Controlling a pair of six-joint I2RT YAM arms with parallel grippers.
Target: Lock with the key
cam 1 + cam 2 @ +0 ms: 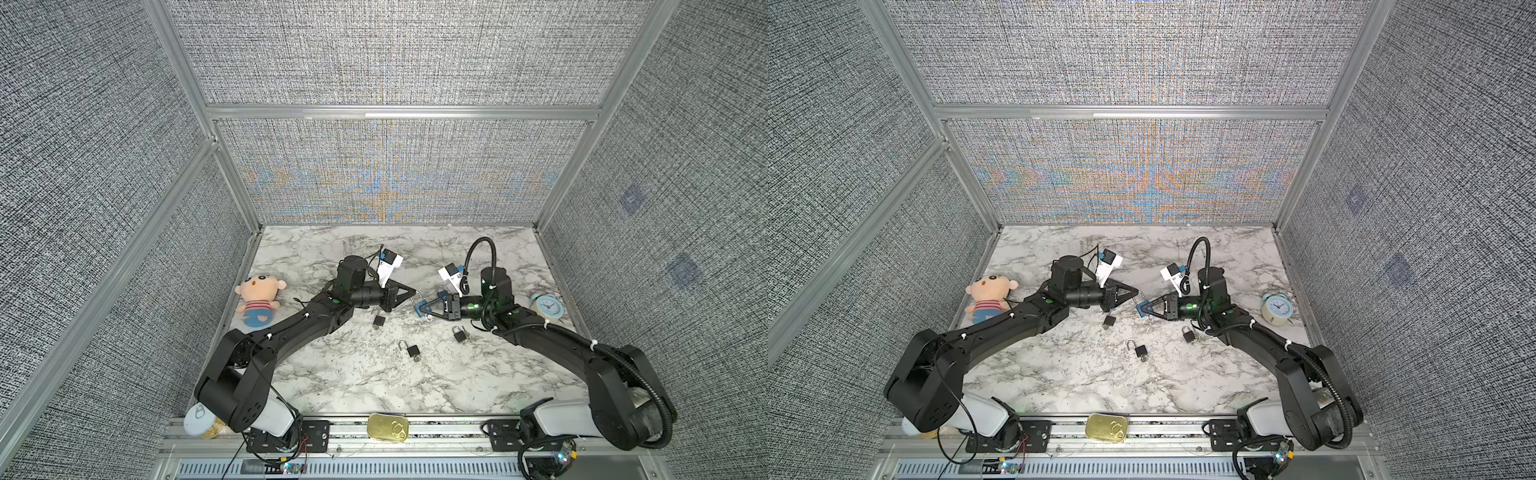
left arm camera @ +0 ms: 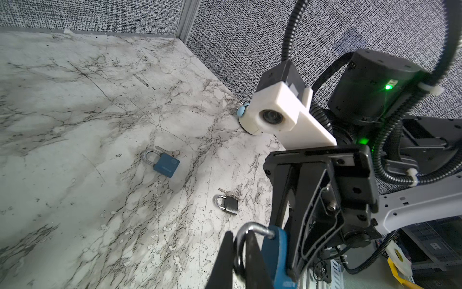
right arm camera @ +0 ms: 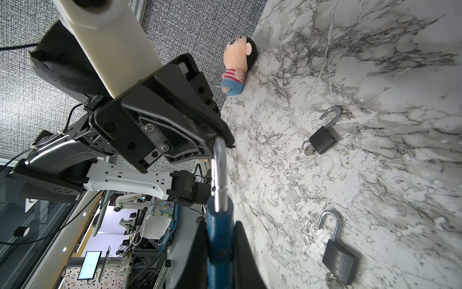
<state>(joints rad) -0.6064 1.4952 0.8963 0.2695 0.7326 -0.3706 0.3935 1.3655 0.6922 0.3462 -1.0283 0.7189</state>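
Padlock (image 3: 220,232), blue body with chrome shackle (image 3: 218,165), is held above the marble table (image 1: 374,386), near its centre. Right gripper (image 1: 420,309) is clamped on the body; left gripper (image 1: 412,296) is clamped on the shackle.

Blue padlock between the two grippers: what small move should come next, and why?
Probably press the left gripper toward the right gripper, pushing the shackle into the blue padlock: its notch is exposed, so it looks unlocked.
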